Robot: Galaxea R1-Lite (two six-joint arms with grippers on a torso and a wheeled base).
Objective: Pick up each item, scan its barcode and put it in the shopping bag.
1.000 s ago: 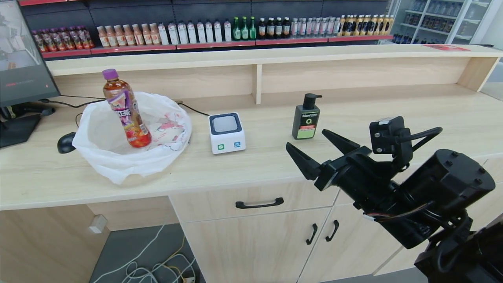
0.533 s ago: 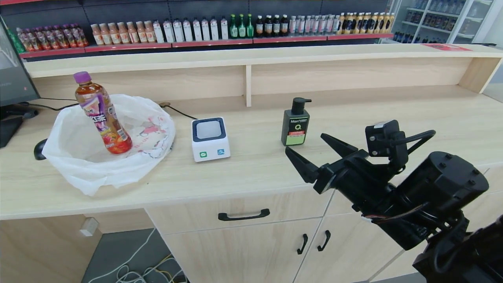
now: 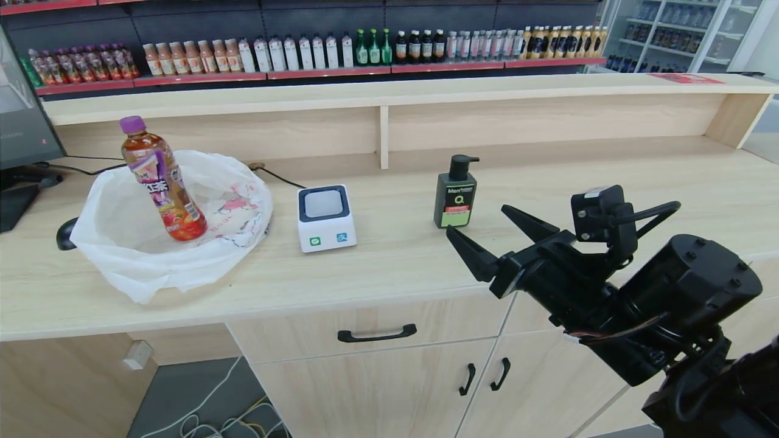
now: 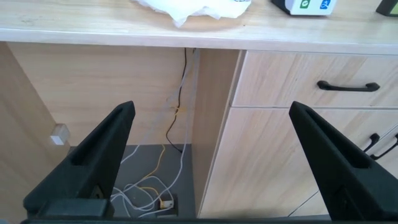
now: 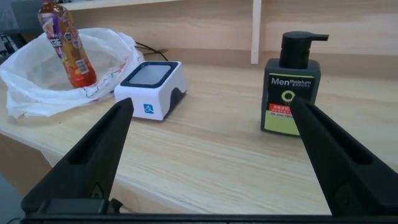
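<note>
The right gripper (image 3: 478,220), released and empty, hangs just short of the dark green plastic pump bottle with its black dispenser head (image 3: 455,198), which stands upright on the pale wooden desk (image 3: 395,261) near the white cube scanner (image 3: 326,218). It would do best to straddle the body squarely below the pump, leaving the barcode uncovered for scanning.

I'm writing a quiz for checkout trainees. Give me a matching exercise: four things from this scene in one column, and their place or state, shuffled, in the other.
1 tea bottle
2 scanner
3 pump bottle
4 right gripper

A open, holding nothing
B inside the shopping bag
C between shopping bag and pump bottle
D dark green, upright, right of the scanner

Pairs: 1-B, 2-C, 3-D, 4-A
</note>
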